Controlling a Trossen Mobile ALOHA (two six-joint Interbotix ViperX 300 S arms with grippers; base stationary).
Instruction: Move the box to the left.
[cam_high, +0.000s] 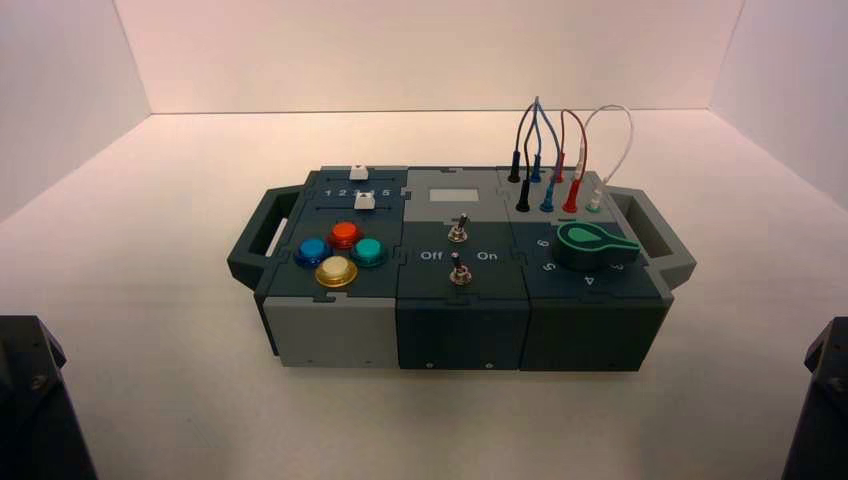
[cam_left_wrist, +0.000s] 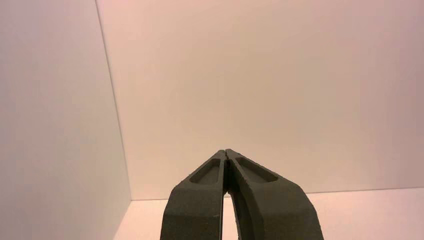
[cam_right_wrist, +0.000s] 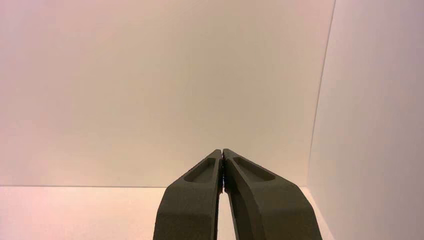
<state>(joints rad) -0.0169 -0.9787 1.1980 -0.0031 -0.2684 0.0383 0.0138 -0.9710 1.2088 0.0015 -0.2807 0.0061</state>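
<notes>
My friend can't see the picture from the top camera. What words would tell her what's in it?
A wide dark teal-and-grey box with side handles sits on a white table. On top are four coloured push buttons on the left, two toggle switches in the middle, and a green dial below looped plug wires on the right.

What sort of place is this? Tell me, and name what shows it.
Probably a robot test enclosure: plain white walls around a bare white floor, a control box at its centre, and both shut grippers, left and right, parked.

I see the box (cam_high: 460, 300) as matt plastic with glossy buttons (cam_high: 340, 254); both claws, left claw (cam_left_wrist: 227, 155) and right claw (cam_right_wrist: 221, 152), look rough and matt.
</notes>
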